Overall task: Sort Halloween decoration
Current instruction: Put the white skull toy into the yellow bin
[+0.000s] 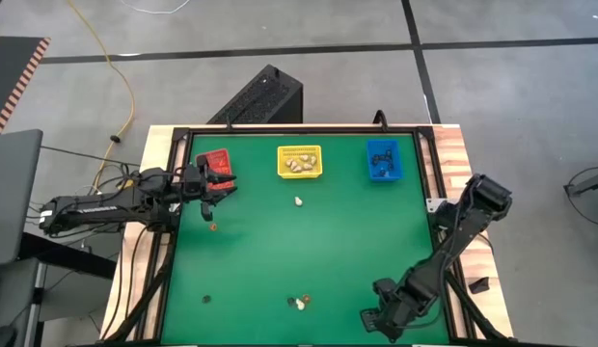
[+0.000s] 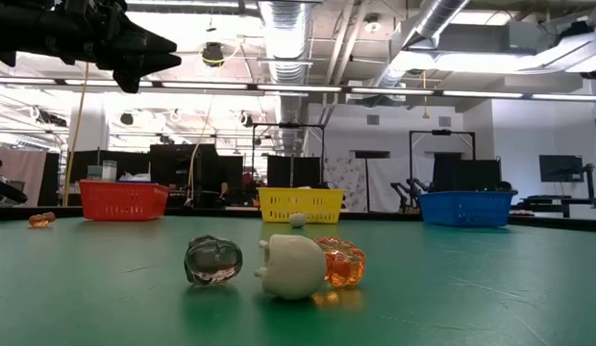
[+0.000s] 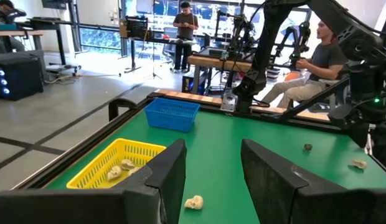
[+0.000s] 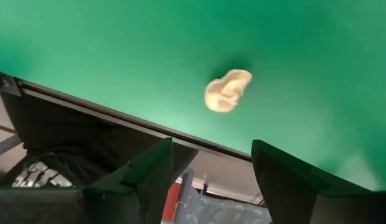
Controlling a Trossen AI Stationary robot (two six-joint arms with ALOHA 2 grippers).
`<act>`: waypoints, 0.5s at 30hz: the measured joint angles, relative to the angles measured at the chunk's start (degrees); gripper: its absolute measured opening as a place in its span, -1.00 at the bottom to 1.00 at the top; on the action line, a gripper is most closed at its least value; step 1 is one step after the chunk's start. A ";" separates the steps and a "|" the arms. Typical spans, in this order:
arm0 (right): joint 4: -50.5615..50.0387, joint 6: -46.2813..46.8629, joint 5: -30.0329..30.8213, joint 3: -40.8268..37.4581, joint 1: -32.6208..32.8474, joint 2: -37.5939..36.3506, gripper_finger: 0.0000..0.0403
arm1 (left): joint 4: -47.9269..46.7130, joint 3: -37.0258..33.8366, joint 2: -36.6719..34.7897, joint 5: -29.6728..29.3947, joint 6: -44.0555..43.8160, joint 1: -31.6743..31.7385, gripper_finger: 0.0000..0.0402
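At the table's near right corner, the right gripper (image 1: 386, 316) hovers with fingers spread and empty over a cream trinket (image 4: 227, 91). More trinkets (image 1: 299, 303) lie near centre; another (image 1: 298, 201) sits mid-table. Far left, the left gripper (image 1: 214, 183), also spread, waits beside the red bin (image 1: 215, 158). A careless descent could flick the small piece off the near edge.

Two black jointed arms of slim tubular links with bulkier joint housings. Left gripper (image 3: 211, 180): two broad, flat, matte black fingers (image 3: 165, 177) with angular edges. Right gripper (image 4: 208, 180): identical dark fingers.
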 joint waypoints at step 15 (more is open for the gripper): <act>4.27 -1.53 -5.28 -0.02 -2.25 7.58 0.24 | -0.04 0.00 0.00 0.00 0.63 0.00 -0.29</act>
